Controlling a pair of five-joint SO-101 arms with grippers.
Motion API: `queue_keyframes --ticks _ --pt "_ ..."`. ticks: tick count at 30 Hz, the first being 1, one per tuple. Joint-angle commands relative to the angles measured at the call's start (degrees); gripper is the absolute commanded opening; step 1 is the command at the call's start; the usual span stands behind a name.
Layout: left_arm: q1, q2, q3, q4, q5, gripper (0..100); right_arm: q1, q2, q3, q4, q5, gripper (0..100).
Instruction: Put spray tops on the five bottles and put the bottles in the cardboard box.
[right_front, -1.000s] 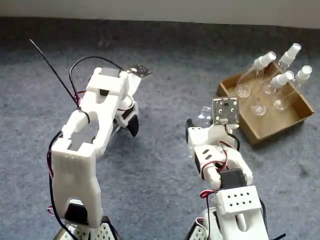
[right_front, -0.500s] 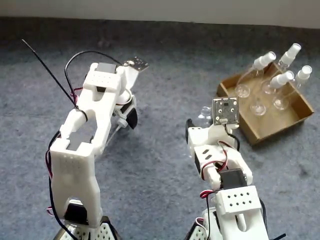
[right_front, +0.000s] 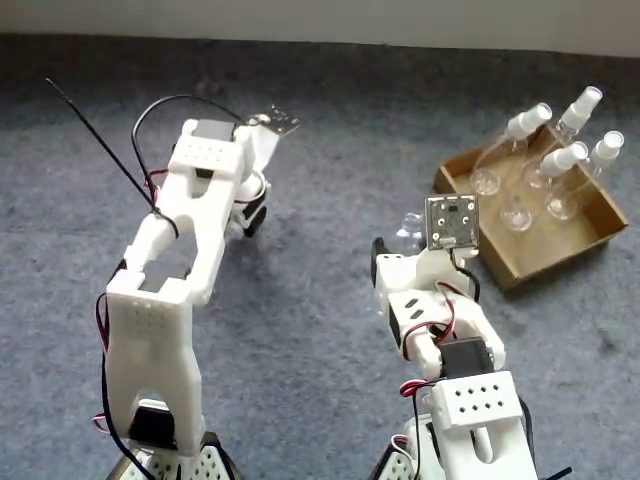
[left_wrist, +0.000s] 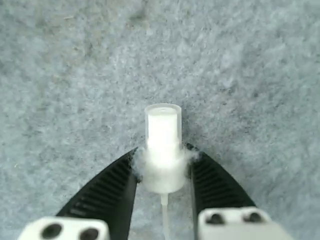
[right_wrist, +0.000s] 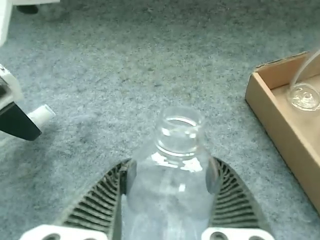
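Note:
My left gripper (left_wrist: 162, 167) is shut on a white spray top (left_wrist: 163, 145), its thin dip tube trailing back toward the wrist, just above the grey carpet. In the high view the left gripper (right_front: 250, 215) sits left of centre. My right gripper (right_wrist: 167, 182) is shut on a clear, uncapped bottle (right_wrist: 170, 185), its open neck pointing away from the wrist. The right gripper (right_front: 395, 255) holds that bottle (right_front: 408, 228) just left of the cardboard box (right_front: 505, 262). The spray top (right_wrist: 41, 113) in the left gripper's black fingers also appears in the right wrist view.
The cardboard box (right_wrist: 280, 125) lies at the right on the carpet and holds several clear bottles with white spray tops (right_front: 545, 165). A black wire (right_front: 100, 130) sticks out from the left arm. Open carpet lies between the two arms.
The left arm has moved its gripper slightly farther out and closed it on the spray top. The right arm and its bottle have stayed still.

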Motion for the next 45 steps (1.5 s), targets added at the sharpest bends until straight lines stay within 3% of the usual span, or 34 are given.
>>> queue_keyframes --ticks 1,10,17,23,31,34,38,45 --pt "0.0 -0.9 -7.7 4.8 -0.5 1 -0.3 -1.1 -0.7 -1.4 -0.5 10.9" --pt "0.6 -1.1 -28.9 18.5 -0.4 0 -1.7 -1.1 -0.7 -2.7 -0.1 10.9" --pt "0.7 -6.0 -40.7 19.0 -0.2 0 -4.1 -1.1 -0.7 -9.2 -0.1 10.9" --pt "1.9 -17.3 -37.6 19.3 0.0 0 -4.1 -1.1 -0.7 -13.7 -0.1 10.8" --pt "10.7 -40.0 -13.1 18.0 -0.2 0 -6.9 -1.1 -1.3 -17.3 0.0 10.8" --pt "11.9 -46.6 -11.3 13.9 0.1 0 -10.3 -1.1 -1.3 -17.3 6.4 10.8" --pt "11.7 -51.6 -10.9 9.7 8.1 0 -13.9 -1.1 -1.3 -17.4 18.5 10.6" --pt "11.8 -55.2 -11.2 5.4 18.2 0 -14.5 -2.2 -0.8 -23.6 19.6 10.6"
